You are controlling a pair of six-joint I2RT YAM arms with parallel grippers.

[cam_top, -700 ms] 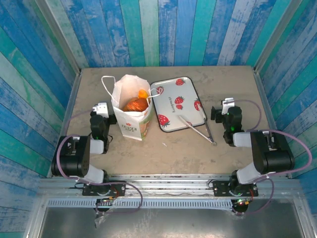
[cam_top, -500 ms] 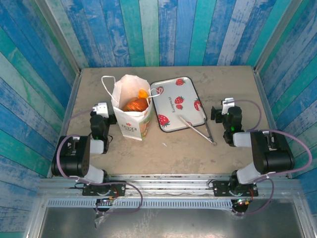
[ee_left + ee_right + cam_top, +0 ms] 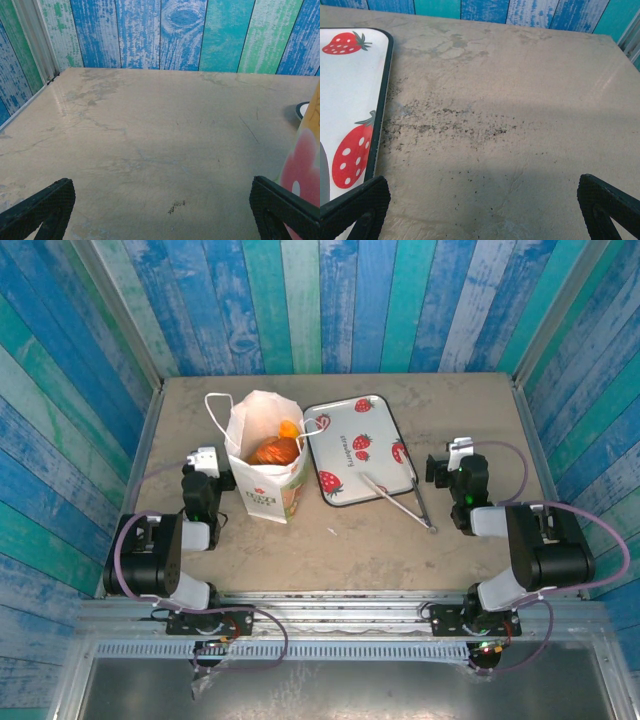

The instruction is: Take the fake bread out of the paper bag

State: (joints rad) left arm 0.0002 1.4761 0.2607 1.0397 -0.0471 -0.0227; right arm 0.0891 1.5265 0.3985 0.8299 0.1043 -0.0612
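on the front of the paper bag point(image 3: 272, 476) sits unreadable greenish-grey lettering point(image 3: 262, 498).

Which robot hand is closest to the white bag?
The left gripper, right beside the paper bag; the right gripper sits beyond the strawberry tray.

A white tray point(image 3: 385, 420) printed with red strawberries and edged with a dark rim lies flat toward the far middle of the beige table point(image 3: 450, 410), turned a little askew. Metal tongs point(image 3: 397, 503) rest across its near right corner, the two tips on the tray and the joined end off it on the tabletop. Dark specks point(image 3: 460, 125) mark the surface just beside the tray's rim. Weathered blue, teal and green plank walls point(image 3: 350, 300) close in three sides.
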